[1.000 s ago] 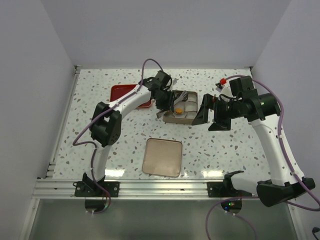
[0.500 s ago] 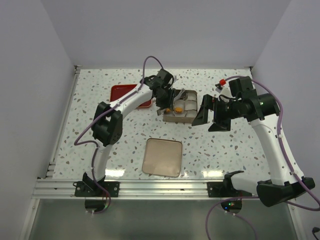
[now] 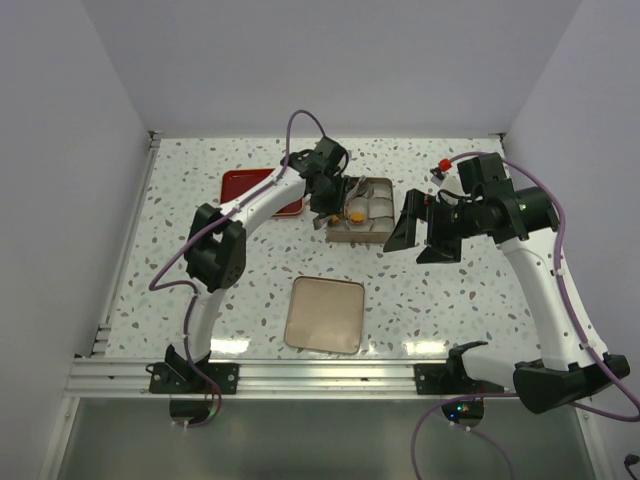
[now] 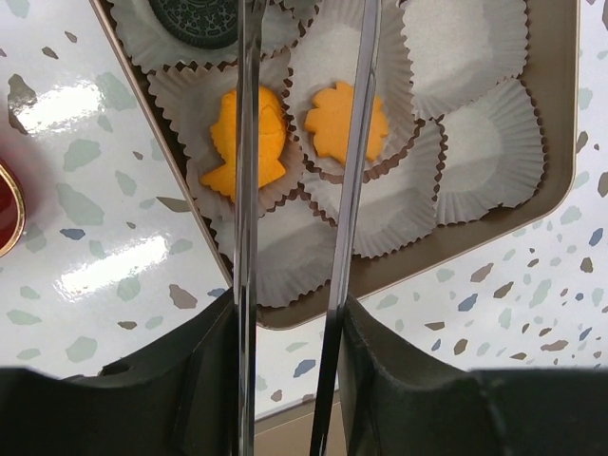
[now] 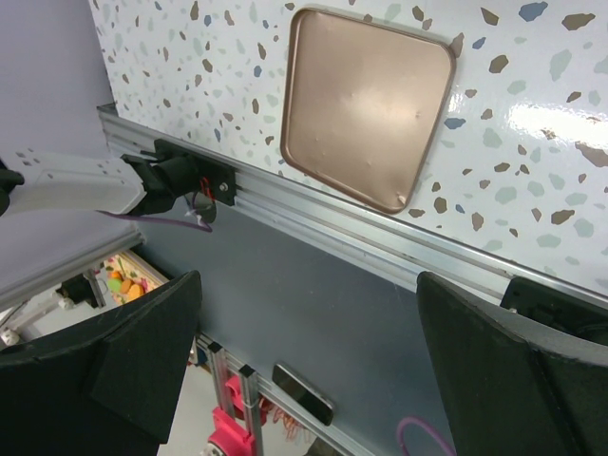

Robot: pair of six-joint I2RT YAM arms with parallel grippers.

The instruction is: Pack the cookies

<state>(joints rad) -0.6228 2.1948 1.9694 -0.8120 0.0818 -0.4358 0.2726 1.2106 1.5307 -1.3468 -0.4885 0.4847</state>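
My left gripper [image 4: 290, 328] is shut on a pair of metal tongs [image 4: 249, 142], whose two blades run up over the tan box [image 4: 560, 95]; their tips are out of view. In the box's white paper cups lie two orange cookies [image 4: 249, 138] [image 4: 347, 122] and a black cookie [image 4: 195, 17]. In the top view the left gripper [image 3: 335, 200] hovers over the box's left side [image 3: 340, 237], with an orange cookie [image 3: 353, 213] showing. My right gripper [image 3: 420, 228] is wide open and empty just right of the box; its wrist view [image 5: 309, 313] looks at the table's near edge.
A red plate [image 3: 262, 190] lies left of the box, behind the left arm. The tan box lid [image 3: 326, 314] lies flat near the front edge and also shows in the right wrist view [image 5: 366, 104]. An aluminium rail [image 5: 380, 233] borders the table's near side.
My left gripper has shifted a little toward the back with the tongs over the box. The right arm has not moved.
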